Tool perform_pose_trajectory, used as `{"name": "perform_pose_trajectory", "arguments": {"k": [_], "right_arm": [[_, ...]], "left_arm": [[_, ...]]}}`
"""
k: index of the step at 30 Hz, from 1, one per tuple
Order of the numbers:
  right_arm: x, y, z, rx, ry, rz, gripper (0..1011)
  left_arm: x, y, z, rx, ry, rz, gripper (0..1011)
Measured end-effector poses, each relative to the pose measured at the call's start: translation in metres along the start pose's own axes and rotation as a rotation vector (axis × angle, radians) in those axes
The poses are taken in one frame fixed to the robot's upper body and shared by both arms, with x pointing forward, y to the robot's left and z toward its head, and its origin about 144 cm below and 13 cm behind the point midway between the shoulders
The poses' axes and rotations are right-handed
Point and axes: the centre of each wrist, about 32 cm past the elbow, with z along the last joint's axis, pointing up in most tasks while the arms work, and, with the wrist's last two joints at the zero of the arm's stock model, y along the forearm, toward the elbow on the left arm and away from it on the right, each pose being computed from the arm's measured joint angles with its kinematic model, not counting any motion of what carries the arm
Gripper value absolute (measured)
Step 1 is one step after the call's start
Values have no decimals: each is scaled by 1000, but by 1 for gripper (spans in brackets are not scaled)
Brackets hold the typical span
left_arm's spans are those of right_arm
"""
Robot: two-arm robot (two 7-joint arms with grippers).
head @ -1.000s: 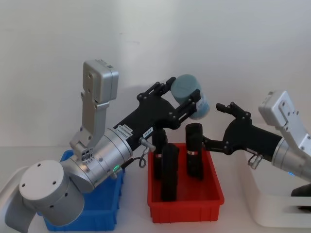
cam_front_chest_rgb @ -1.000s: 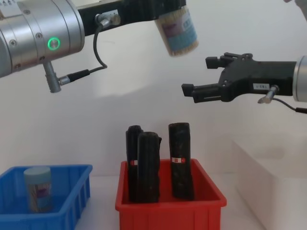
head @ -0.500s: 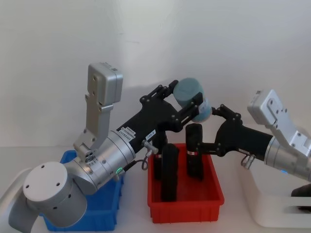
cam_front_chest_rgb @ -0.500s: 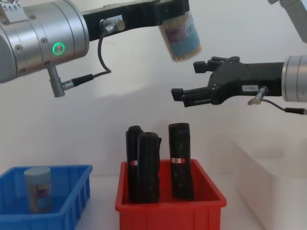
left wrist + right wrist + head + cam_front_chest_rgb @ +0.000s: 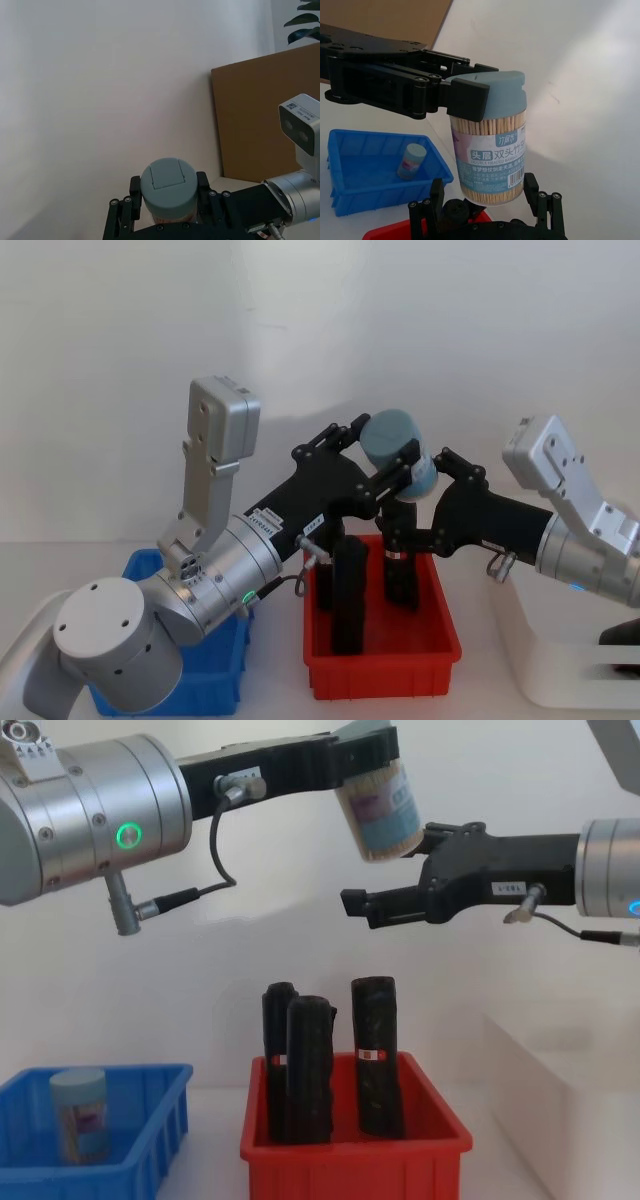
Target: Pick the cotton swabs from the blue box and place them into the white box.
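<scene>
White across tabletop (image 5: 275, 690) and back wall (image 5: 300, 320) alike, brown cardboard panel (image 5: 260, 125) standing in the room. Clamping the left gripper (image 5: 385, 450) on the cap of a jar of cotton swabs (image 5: 382, 810), high above the red bin (image 5: 350, 1165). Bringing the right gripper (image 5: 386, 865), spread wide, further left than a second ago, now flanking the jar's lower end. Leaving another jar (image 5: 78, 1115) in the blue box (image 5: 150, 1120) at left; white box (image 5: 560, 1090) at right.

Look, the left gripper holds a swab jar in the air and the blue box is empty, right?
Not empty. The left gripper does hold a swab jar in the air, but the blue box has a second jar standing in it, seen in the chest view.
</scene>
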Motion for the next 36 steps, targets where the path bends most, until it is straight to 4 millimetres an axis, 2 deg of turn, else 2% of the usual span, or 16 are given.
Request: {"name": "perform_pose_trajectory", "arguments": {"k": [30,35,36], "right_arm": [[1,0,16,38,-24,-7,1002],[1,0,16,39,-25,-7,917],[1,0,16,39,-25,-7,867]], "left_arm": [[-5,3,-4,40,-2,4,670],[-6,3,-4,42,-3,5,670],[-6,3,-4,42,-3,5,670]]}}
